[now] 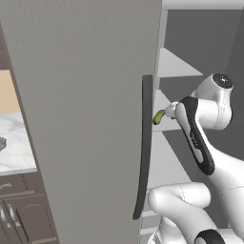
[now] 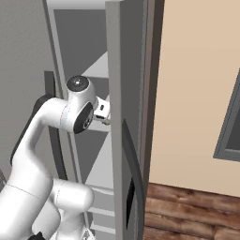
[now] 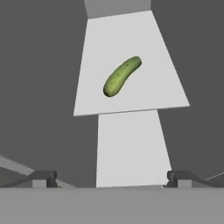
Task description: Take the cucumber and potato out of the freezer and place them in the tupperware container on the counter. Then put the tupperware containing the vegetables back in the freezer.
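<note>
Hand view: cucumber (image 3: pixel 122 76) lies on a freezer shelf (image 3: pixel 131 94), near shelf centre, its ends toward 1 and 7 o'clock. A lower shelf (image 3: pixel 131 148) sits at 6 o'clock, before it. Gripper (image 3: pixel 112 178) fingertips stand well apart at 6 o'clock.

cucumber (image 3: pixel 122 76) mid-frame: green, darker speckles. shelf (image 3: pixel 131 52) under it: pale grey-white. freezer (image 1: pixel 86 119) door, left: matte grey, dark handle (image 1: pixel 144 143). counter (image 1: pixel 14 143), left edge: white marble, grey veins.
</note>
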